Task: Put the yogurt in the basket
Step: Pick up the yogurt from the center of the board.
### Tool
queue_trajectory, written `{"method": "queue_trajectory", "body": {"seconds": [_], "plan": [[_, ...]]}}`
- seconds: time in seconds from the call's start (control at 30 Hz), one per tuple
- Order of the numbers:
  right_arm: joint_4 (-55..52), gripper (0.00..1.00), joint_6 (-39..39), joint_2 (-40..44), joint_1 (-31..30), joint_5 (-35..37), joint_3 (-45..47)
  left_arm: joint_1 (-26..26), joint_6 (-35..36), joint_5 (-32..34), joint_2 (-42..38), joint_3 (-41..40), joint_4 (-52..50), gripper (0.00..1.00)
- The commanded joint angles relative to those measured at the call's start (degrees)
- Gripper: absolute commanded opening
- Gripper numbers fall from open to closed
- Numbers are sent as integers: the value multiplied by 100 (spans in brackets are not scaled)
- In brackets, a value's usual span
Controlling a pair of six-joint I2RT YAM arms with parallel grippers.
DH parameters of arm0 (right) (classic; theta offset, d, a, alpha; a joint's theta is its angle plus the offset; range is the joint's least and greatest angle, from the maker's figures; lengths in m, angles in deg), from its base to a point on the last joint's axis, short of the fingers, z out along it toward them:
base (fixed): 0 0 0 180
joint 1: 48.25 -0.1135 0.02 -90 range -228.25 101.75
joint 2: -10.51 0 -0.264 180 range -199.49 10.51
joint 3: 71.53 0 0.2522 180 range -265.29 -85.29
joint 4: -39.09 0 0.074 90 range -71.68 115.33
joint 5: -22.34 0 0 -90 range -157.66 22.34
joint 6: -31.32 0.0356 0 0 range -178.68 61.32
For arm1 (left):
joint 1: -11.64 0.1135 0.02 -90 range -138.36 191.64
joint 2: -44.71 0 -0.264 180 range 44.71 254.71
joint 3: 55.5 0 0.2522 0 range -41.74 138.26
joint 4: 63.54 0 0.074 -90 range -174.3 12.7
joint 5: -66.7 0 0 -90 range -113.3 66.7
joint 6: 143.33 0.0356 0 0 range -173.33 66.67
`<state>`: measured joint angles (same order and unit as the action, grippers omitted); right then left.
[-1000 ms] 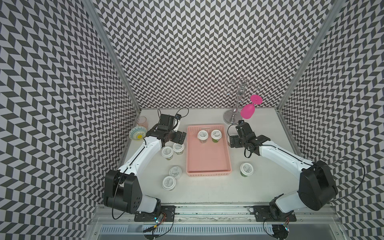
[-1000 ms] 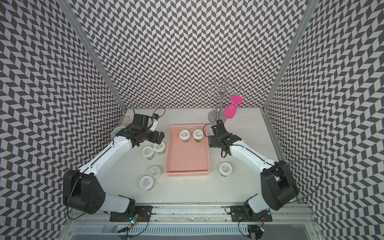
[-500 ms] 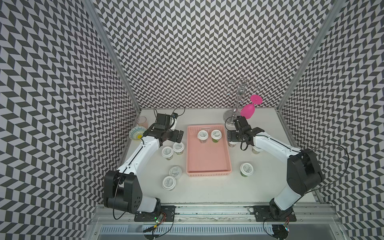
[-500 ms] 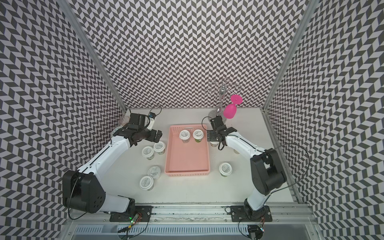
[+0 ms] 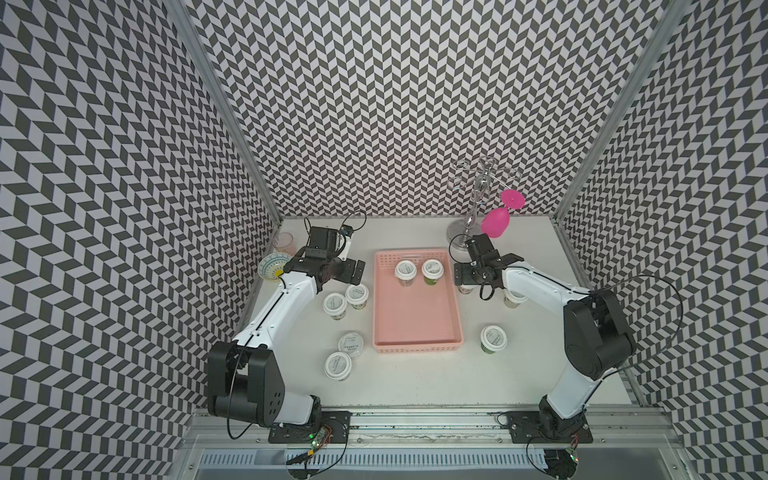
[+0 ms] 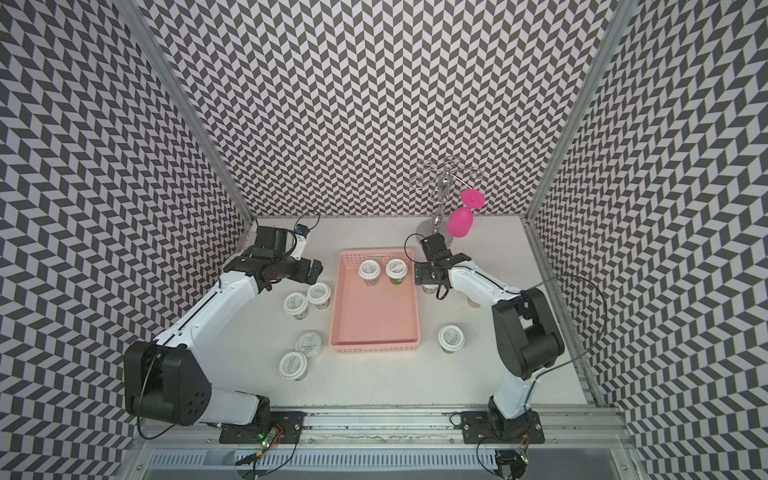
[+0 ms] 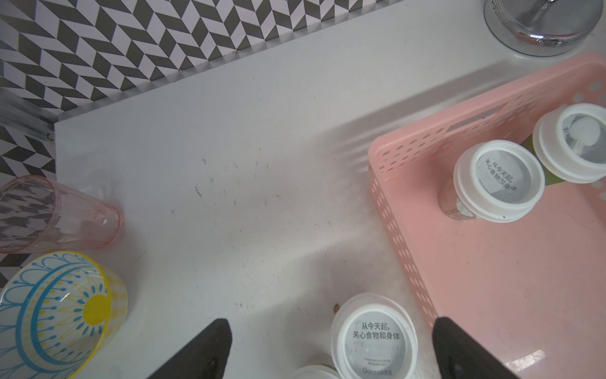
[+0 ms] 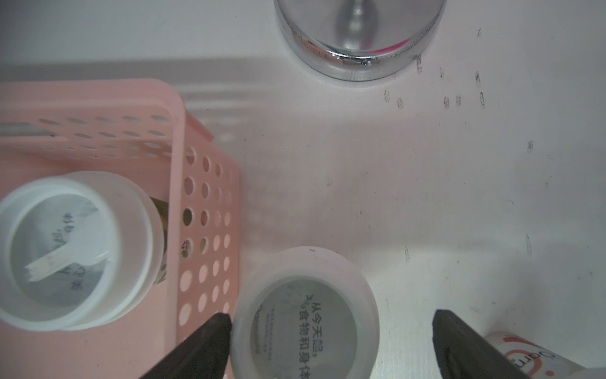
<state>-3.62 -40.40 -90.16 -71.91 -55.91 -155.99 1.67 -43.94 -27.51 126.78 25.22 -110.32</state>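
The pink basket [image 5: 414, 291] lies mid-table in both top views, with two yogurt cups at its far end [image 5: 405, 270] [image 5: 432, 269]. Left of it stand several yogurt cups, the nearest pair [image 5: 356, 294] [image 5: 335, 303]. My left gripper [image 5: 355, 272] hovers open just behind that pair. In the left wrist view one white lid [image 7: 373, 338] sits between its fingers, untouched. My right gripper [image 5: 467, 276] is open by the basket's right wall, straddling a cup [image 8: 305, 315]. One finger [image 8: 210, 341] is at the lid's edge. Another cup [image 5: 493, 337] stands front right.
A clear pink glass [image 5: 285, 243] and a patterned bowl [image 5: 272, 266] sit at the far left wall. A chrome stand [image 5: 473, 216] holding a magenta goblet [image 5: 496, 220] stands behind my right gripper. A further cup [image 5: 513, 298] is partly hidden under the right forearm.
My right gripper moved left toward the basket's wall and its elbow drew in. The left gripper shifted slightly near the left cups. Both stayed open and no cup moved.
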Motion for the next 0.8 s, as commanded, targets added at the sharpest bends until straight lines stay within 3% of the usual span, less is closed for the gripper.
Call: {"method": "queue_trajectory", "body": {"seconds": [0.0, 0.77], "plan": [[93, 98, -5, -83, 54, 81, -59, 35, 0, -103, -96, -21, 122, 100], [140, 93, -125, -248, 120, -422, 22, 35, 2, -185, -6, -16, 120, 100]]}}
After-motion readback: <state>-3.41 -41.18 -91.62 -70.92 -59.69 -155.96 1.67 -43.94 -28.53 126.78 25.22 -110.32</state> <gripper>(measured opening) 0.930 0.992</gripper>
